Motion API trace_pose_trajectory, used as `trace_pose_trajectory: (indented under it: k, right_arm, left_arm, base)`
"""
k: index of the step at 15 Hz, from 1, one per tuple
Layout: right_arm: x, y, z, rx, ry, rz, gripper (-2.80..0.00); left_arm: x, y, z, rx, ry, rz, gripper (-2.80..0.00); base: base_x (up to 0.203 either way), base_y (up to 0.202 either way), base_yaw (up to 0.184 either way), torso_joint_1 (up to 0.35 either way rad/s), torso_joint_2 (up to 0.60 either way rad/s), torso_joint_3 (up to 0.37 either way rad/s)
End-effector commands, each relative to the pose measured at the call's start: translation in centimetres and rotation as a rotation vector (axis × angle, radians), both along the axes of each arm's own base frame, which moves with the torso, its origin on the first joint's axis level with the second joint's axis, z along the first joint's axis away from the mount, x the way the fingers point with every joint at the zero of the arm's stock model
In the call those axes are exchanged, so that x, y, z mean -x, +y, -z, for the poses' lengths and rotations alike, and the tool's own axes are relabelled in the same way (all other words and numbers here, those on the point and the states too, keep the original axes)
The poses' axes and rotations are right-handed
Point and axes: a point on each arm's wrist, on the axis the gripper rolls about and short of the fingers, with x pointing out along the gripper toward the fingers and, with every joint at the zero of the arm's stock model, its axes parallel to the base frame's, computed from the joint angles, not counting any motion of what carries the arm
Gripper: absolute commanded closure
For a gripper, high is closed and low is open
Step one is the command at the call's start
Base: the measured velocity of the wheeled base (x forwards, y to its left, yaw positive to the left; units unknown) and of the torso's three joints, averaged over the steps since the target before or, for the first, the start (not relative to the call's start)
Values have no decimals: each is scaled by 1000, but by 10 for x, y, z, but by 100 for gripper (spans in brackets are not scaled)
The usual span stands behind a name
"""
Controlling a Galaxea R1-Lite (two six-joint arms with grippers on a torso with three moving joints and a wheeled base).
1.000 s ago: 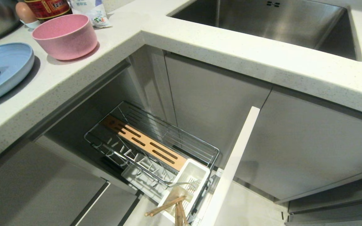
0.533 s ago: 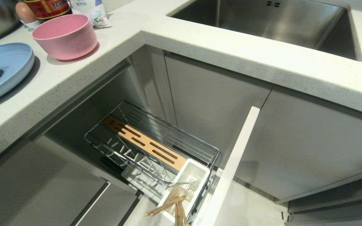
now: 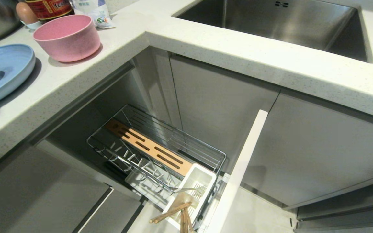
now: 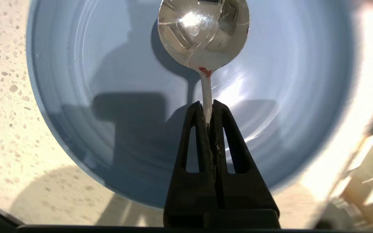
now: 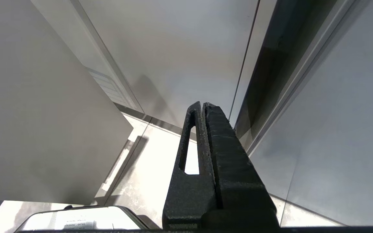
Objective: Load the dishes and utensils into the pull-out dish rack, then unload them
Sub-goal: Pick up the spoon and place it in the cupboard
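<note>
The left gripper (image 4: 208,111) hung above the light-blue plate (image 4: 108,97), its two black fingers (image 4: 193,142) pressed together on the thin handle of the silver spoon (image 4: 203,32). The spoon's bowl was held clear of the plate's floor and threw a shadow onto it. The right gripper (image 5: 203,105) was parked low beside grey cabinet fronts, its fingers closed on nothing.

The speckled white counter (image 3: 206,48) ran along the left and turned a corner toward the steel sink (image 3: 270,22) at its far right. The plate (image 3: 8,74) sat at the counter's left edge, with the pink bowl (image 3: 68,37) just beyond it toward the corner, the two close but apart. Behind the bowl stood a red-labelled jar (image 3: 49,8), a white packet (image 3: 92,11) and an egg in a small cup (image 3: 26,14).

Below the counter's corner the pull-out dish rack (image 3: 157,152) stood drawn out, its white front panel (image 3: 241,168) edge-on. The slotted wooden strip (image 3: 147,149) ran down its middle beside the wire prongs. At the panel end, the white cutlery caddy (image 3: 196,181) held the wooden chopsticks (image 3: 173,212), leaning out over its rim, and the fork (image 3: 186,189) lay across its top.

The floor beneath was pale tile (image 3: 254,213).
</note>
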Motion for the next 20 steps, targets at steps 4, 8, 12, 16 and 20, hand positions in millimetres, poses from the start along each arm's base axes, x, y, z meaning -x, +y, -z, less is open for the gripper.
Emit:
trace_pose_trajectory:
  k: [4, 8, 12, 16, 20]
  right_arm:
    - [0, 0, 0, 0, -5, 0, 0]
    - [0, 0, 0, 0, -4, 0, 0]
    - [0, 0, 0, 0, -4, 1, 0]
    - [0, 0, 0, 0, -5, 0, 0]
    - [0, 0, 0, 0, -3, 0, 0]
  left_arm:
    - [33, -42, -35, 231, -150, 31, 0]
    - [42, -69, -42, 374, -139, 214, 0]
    - [47, -93, -34, 465, -6, 422, 0]
    - [36, -111, -20, 487, 153, 572, 0]
    - [17, -136, 0, 459, 354, 666, 0]
  base:
    - [0, 0, 0, 0, 0, 0]
    - [0, 0, 0, 0, 0, 0]
    - [0, 0, 0, 0, 0, 0]
    - [0, 0, 0, 0, 0, 0]
    - [0, 0, 0, 0, 0, 0]
